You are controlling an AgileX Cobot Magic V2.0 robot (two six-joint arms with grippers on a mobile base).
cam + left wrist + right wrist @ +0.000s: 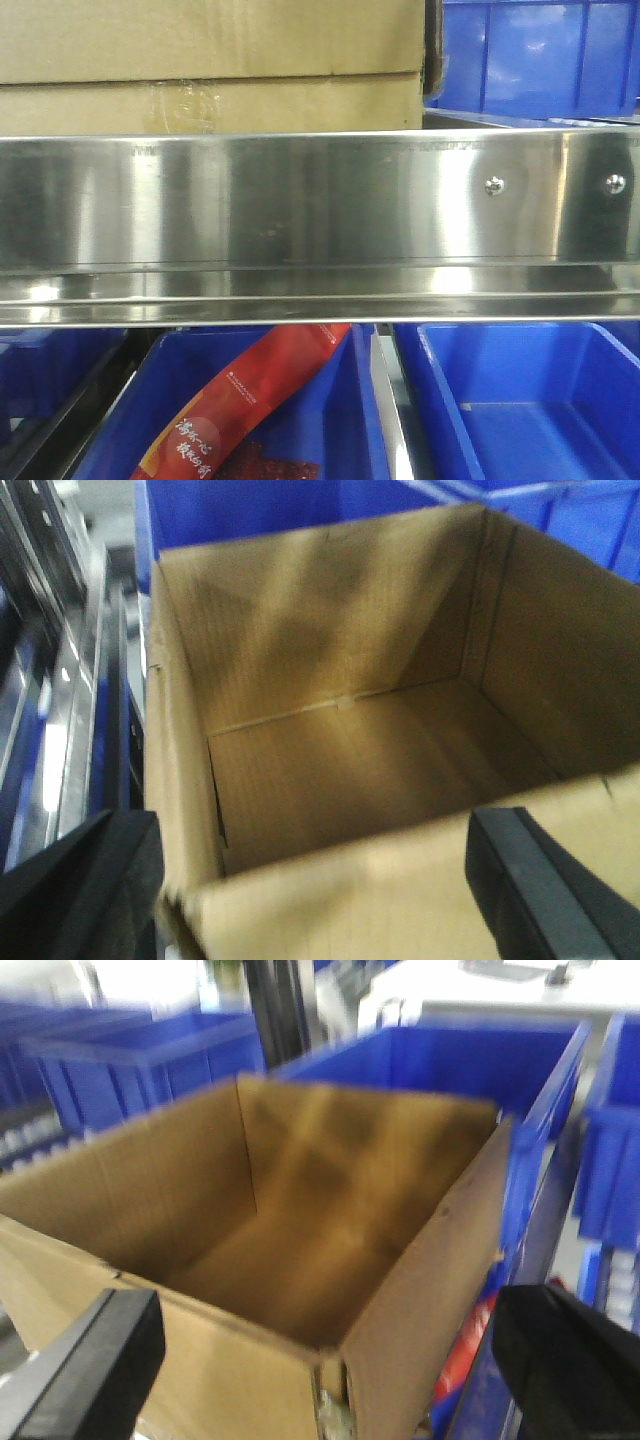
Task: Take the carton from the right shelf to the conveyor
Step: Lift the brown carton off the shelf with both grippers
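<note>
The left jaws stood released and spread wide. Their two dark fingers [85,890] showed at the lower corners of the left wrist view, with the near wall of the carton [330,770] lying between them. Whether either finger touched the cardboard I could not tell. The right jaws were likewise released, and their fingers [95,1360] were set far apart low in the right wrist view. The near corner of the carton [330,1220] sat between them, clasped by neither.

The carton was open at the top, and both wrist views looked down onto its bare brown floor and corrugated walls. Blue plastic bins crowded close around it: one [250,510] just behind its far wall and another [480,1060] beside its right wall.

From the front, the carton [200,60] rested on the upper level of the right shelf [300,200]. Its lower face bore a patch of clear tape and showed just above the wide shiny steel rail. Two screws [493,185] sat near the rail's right end. A blue bin [540,50] stood just right of the carton on the same level. Below the rail lay more blue bins, the middle one [330,420] holding a red packet [250,400] tilted across it, with another bin [520,410] to its right.
</note>
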